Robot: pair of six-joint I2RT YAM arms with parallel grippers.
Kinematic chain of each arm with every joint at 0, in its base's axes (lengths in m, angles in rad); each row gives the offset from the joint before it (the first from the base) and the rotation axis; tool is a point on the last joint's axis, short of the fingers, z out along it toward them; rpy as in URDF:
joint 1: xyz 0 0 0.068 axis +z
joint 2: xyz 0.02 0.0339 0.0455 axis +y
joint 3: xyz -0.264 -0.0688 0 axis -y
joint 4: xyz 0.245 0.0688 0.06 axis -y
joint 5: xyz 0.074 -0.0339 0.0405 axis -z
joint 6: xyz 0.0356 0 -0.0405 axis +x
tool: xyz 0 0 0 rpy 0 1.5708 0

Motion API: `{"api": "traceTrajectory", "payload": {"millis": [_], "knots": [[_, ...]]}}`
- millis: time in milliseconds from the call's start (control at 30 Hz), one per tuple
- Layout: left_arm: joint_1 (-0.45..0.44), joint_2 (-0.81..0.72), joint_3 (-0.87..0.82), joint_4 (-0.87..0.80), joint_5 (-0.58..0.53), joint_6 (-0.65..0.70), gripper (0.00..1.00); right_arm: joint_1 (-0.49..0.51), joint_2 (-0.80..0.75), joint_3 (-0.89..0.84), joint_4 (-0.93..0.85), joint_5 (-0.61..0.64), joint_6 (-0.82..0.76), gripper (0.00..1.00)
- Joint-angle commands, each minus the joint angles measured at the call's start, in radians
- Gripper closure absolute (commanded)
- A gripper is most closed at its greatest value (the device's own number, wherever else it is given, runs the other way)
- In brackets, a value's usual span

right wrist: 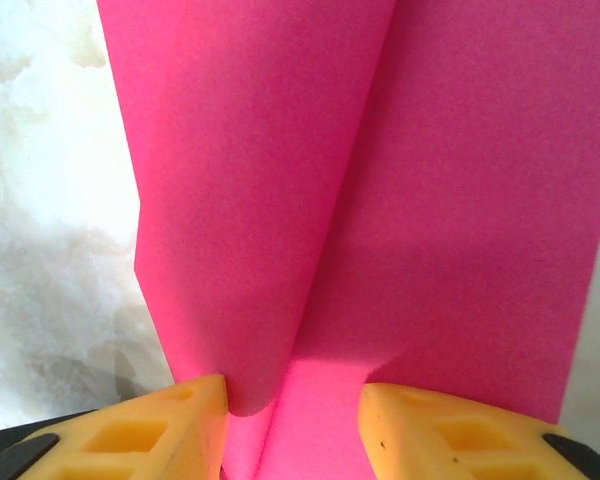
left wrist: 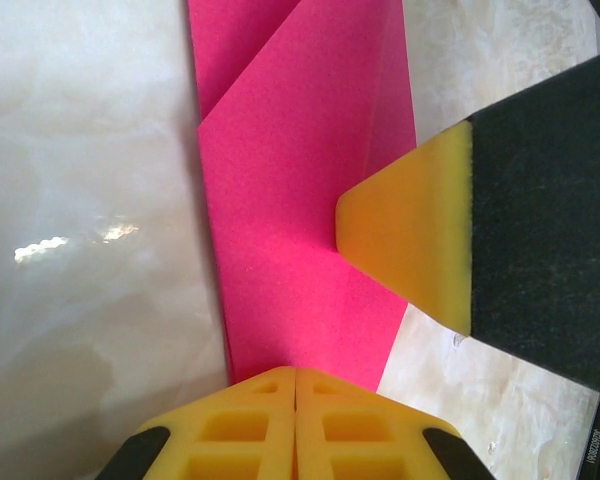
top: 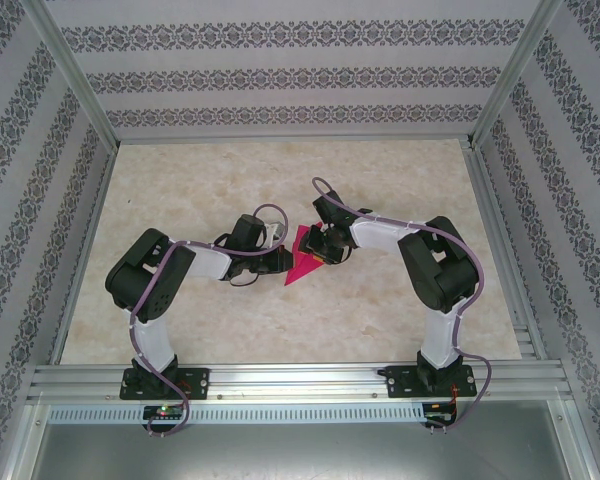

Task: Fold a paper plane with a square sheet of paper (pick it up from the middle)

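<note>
At the centre of the marbled table, two arms meet over one folded pink paper lying on it. From above, the left gripper and right gripper are dark shapes at either side of the paper. The left wrist camera adds detail. Its two yellow fingers are pressed together at the paper's near edge, though I cannot tell whether they pinch it. One pad of the right gripper rests on the sheet. The right wrist camera shows its own two fingers apart, straddling a raised crease. The count is two arms, two grippers, one paper.
</note>
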Motion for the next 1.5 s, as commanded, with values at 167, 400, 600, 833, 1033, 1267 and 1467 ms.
{"api": "traceTrajectory", "payload": {"millis": [167, 400, 600, 833, 1033, 1267, 1467], "knots": [[-0.007, 0.012, 0.025, -0.045, -0.03, 0.023, 0.92, 0.007, 0.145, -0.072, -0.1, 0.122, -0.002, 0.58], [-0.007, 0.011, 0.03, -0.049, -0.028, 0.024, 0.92, 0.007, 0.154, -0.076, -0.098, 0.128, 0.005, 0.61], [-0.007, 0.011, 0.037, -0.057, -0.03, 0.025, 0.92, 0.006, 0.166, -0.071, -0.098, 0.123, 0.001, 0.61], [-0.007, 0.013, 0.045, -0.069, -0.031, 0.029, 0.92, 0.011, 0.179, -0.063, -0.107, 0.131, 0.002, 0.61], [-0.008, -0.002, 0.054, -0.056, -0.006, 0.024, 0.92, 0.018, 0.19, -0.052, -0.122, 0.145, 0.005, 0.61], [-0.017, 0.004, 0.068, -0.025, 0.02, 0.012, 0.91, 0.025, 0.196, -0.048, -0.123, 0.15, 0.02, 0.61], [-0.026, 0.029, 0.085, -0.027, 0.014, 0.008, 0.91, 0.027, 0.196, -0.05, -0.12, 0.146, 0.031, 0.61]]}}
